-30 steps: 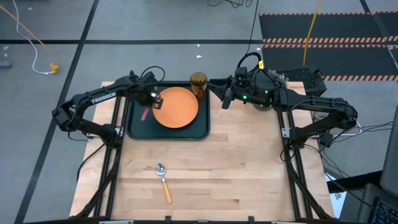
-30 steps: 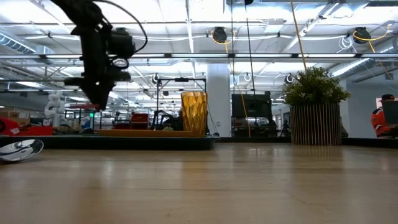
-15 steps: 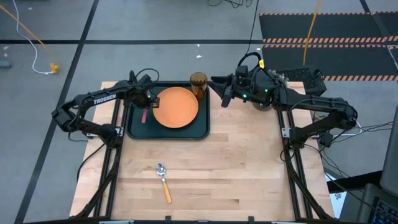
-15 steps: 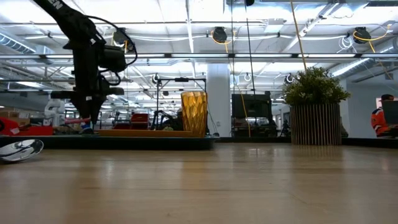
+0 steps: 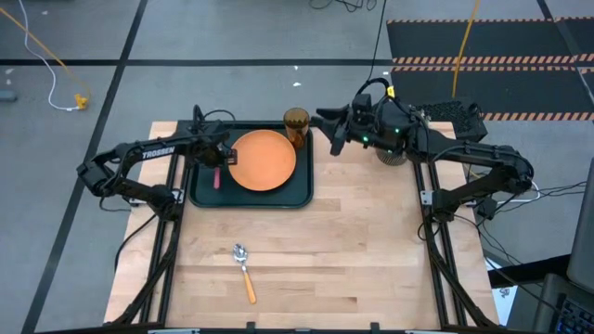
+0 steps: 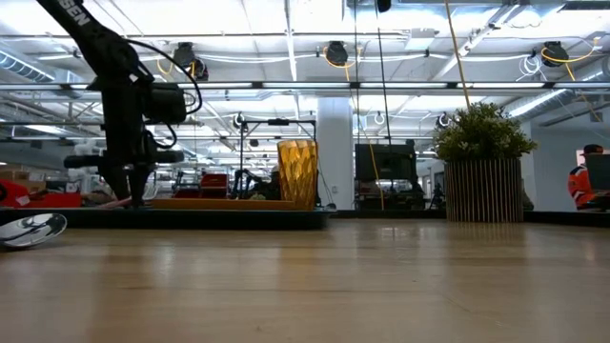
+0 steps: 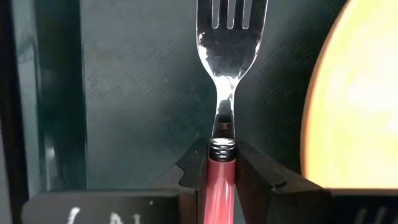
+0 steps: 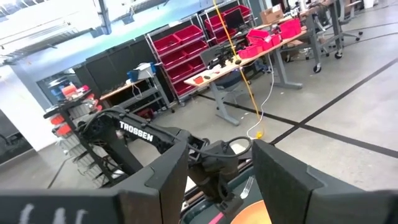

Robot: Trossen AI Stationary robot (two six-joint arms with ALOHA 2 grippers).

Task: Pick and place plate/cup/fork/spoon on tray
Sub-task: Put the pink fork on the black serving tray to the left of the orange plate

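1. Right now the left tool (image 5: 219,160) sits over the left part of the tray (image 5: 200,198), in the upper middle of the high view, clamped on the fork (image 7: 229,37) by its red-pink handle, tines pointing ahead over the dark tray floor.
2. Beside it on the tray lies the orange plate (image 5: 263,160), and the amber cup (image 5: 296,122) stands at the tray's upper right corner.
3. My read: the fork is being set down. From the low view the tool looks down close to the tray, though whether the fork touches the floor I cannot tell.
4. Next move, as I judge it: part the fingers, lift clear without dragging the handle, then go for the spoon (image 5: 243,270), which lies alone on the bench (image 5: 371,260) in the lower middle of the high view, well apart from the tray.
5. The right tool (image 5: 330,137) waits just right of the cup, above the bench, fingers (image 8: 152,180) spread and holding nothing.
6. Writing: "TROSSEN" in white on the left arm (image 8: 138,132); nothing else legible.
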